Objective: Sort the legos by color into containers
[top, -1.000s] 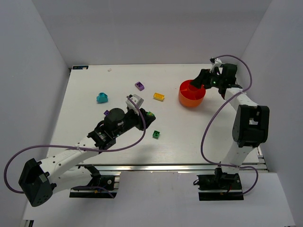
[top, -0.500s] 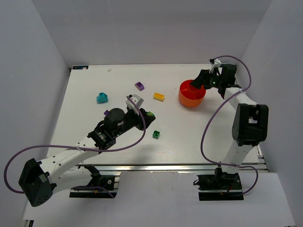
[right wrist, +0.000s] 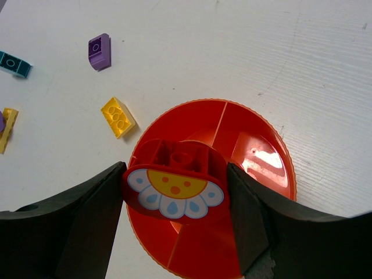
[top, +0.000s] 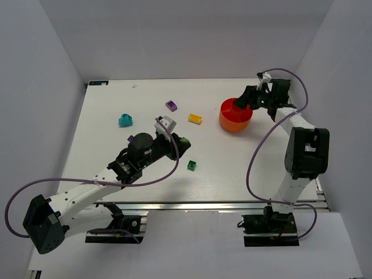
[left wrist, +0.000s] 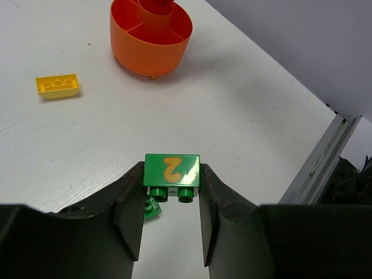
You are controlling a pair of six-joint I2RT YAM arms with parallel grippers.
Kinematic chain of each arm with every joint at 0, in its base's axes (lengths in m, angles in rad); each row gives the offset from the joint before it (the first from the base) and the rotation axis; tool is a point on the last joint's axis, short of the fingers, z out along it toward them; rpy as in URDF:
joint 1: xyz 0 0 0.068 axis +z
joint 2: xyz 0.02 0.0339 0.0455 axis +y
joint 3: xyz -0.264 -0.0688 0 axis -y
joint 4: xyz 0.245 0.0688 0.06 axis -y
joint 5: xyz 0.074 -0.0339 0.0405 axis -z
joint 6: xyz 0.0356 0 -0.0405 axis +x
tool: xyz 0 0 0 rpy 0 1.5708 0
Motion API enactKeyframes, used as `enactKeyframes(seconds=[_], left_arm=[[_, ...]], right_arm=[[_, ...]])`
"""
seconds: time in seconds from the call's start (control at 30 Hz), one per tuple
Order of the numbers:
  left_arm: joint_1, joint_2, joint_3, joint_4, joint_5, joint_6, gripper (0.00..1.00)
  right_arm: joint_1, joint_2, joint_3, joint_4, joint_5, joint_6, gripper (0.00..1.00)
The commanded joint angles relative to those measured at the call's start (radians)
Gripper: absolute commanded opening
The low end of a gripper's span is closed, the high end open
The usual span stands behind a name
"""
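Note:
My left gripper (left wrist: 172,178) is shut on a green lego (left wrist: 172,170) printed with a yellow "2", lifted above the table; from above this lego (top: 184,140) shows at mid-table. A second, small green lego (top: 191,165) lies just below it. My right gripper (right wrist: 176,174) is shut on a red lego (right wrist: 174,181) with a flower print, held over the central cup of the orange bowl (right wrist: 258,174). The bowl's containers (top: 235,119) look bare where they show. Loose on the table are a yellow lego (top: 195,118), a purple lego (top: 171,105) and a teal lego (top: 125,120).
A small purple lego (top: 131,139) lies beside my left arm's wrist. The table's metal rail (left wrist: 328,157) runs close on the right in the left wrist view. White walls enclose the table on three sides.

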Motion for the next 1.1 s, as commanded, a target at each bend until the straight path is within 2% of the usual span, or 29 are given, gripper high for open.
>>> enactKeyframes(seconds=[0.0,0.13,0.17,0.6,0.73,0.83,0.87,0.93,0.97,1.07], left_arm=[[0.003,-0.02,-0.018,0.003,-0.009,0.009,0.0],[0.003,-0.02,-0.018,0.002,-0.008,0.009,0.0],[0.003,-0.02,-0.018,0.003,-0.009,0.009,0.0],[0.003,-0.026,-0.019,0.0,-0.012,0.01,0.0],[0.003,-0.014,-0.013,0.017,0.003,0.012,0.0],[0.003,0.042,0.03,0.032,0.038,0.003,0.0],[0.003,0.061,0.044,0.037,0.046,-0.002,0.0],[0.003,0.137,0.097,0.061,0.068,-0.028,0.0],[0.003,0.171,0.119,0.068,0.077,-0.034,0.0],[0.003,0.306,0.218,0.091,0.123,-0.065,0.0]], right_arm=[[-0.001,0.005,0.043,0.011,0.002,-0.017,0.7],[-0.001,0.005,0.043,0.01,0.002,-0.017,0.73],[-0.001,0.006,0.045,0.008,0.001,-0.017,0.79],[-0.004,-0.006,0.042,0.017,0.001,-0.014,0.82],[-0.004,-0.066,0.025,0.026,0.052,-0.035,0.81],[-0.005,-0.141,0.008,0.02,0.164,-0.053,0.72],[-0.007,-0.162,0.003,0.007,0.189,-0.063,0.58],[-0.016,-0.237,-0.026,0.006,0.238,-0.06,0.4],[-0.021,-0.265,-0.064,0.008,0.231,-0.04,0.24],[-0.063,-0.369,-0.13,-0.025,0.092,0.008,0.0]])
